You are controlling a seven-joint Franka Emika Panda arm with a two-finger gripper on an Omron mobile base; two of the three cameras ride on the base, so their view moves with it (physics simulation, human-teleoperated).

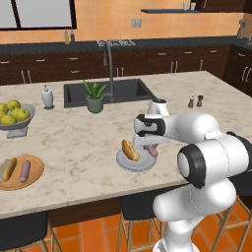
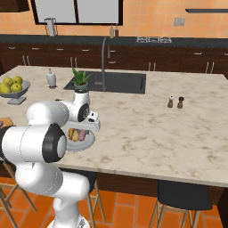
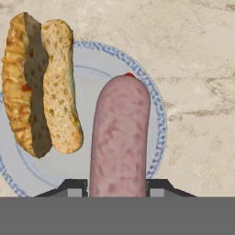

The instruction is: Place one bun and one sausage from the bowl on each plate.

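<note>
Sausage [image 3: 120, 137] sits closest to the hand camera, pinkish, running straight out from between the gripper [image 3: 117, 189] tips; I read the claw as partly closed and clamped on its near end, each dark tip pressed to a side. Holding it by the end keeps the free length over the pale grey plate [image 3: 156, 114], blue-patterned rim, so it can go down flat alongside the split bun [image 3: 39, 87] already lying on the left half of that plate. Whether the sausage touches the plate surface yet, I cannot tell.

From the left base view the arm reaches forward and down over the grey plate [image 1: 127, 165], which sits near the front edge of the marble island counter [image 1: 78, 138]. Far left on the same counter, the orange-tan plate [image 1: 35, 178] carries a bun [image 1: 10, 168] and a sausage [image 1: 24, 171] side by side, so I judge that one complete. Grey footed bowl of yellow-green fruit [image 1: 15, 118] stands beyond it, unrelated to the job.

My judgement: last item of the second serving, release pending
</note>
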